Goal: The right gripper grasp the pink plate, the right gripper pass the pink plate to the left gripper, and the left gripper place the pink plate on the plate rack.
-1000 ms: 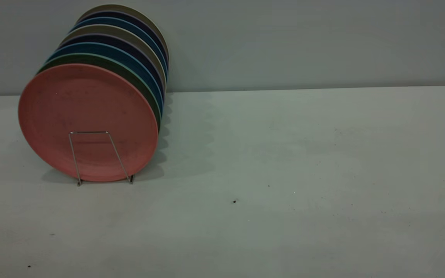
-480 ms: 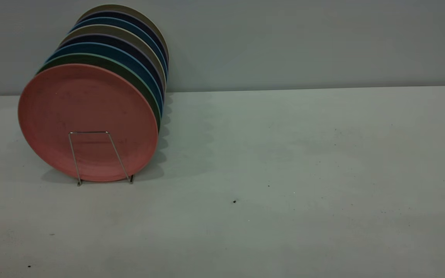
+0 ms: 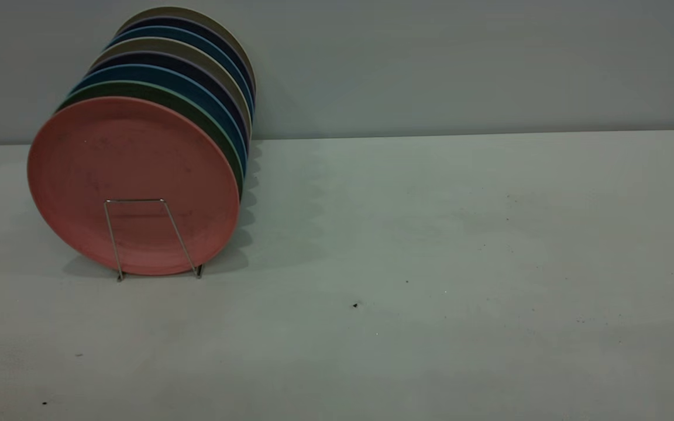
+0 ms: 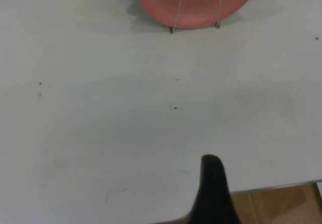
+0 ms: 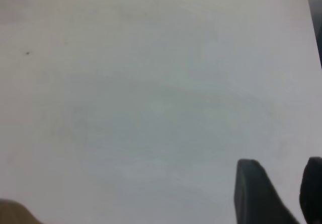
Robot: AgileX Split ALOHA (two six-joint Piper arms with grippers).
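The pink plate (image 3: 132,158) stands upright in the front slot of the plate rack (image 3: 135,200), behind one thin wire loop. It also shows in the left wrist view (image 4: 201,2), with the rack's wires (image 4: 178,7) in front of it. Neither arm shows in the exterior view. The left gripper (image 4: 266,181) hangs back over the table's near edge, far from the plate. One black finger (image 4: 212,183) shows and the other lies outside the picture, so the jaws stand wide apart and empty. The right gripper (image 5: 282,166) is over bare table, slightly open and empty.
Behind the pink plate, several more plates stand in the rack: a green one (image 3: 208,120), then blue (image 3: 229,111), dark and beige ones. The white table (image 3: 430,234) runs to the right. Its near edge (image 4: 282,186) and wooden floor (image 4: 271,206) show in the left wrist view.
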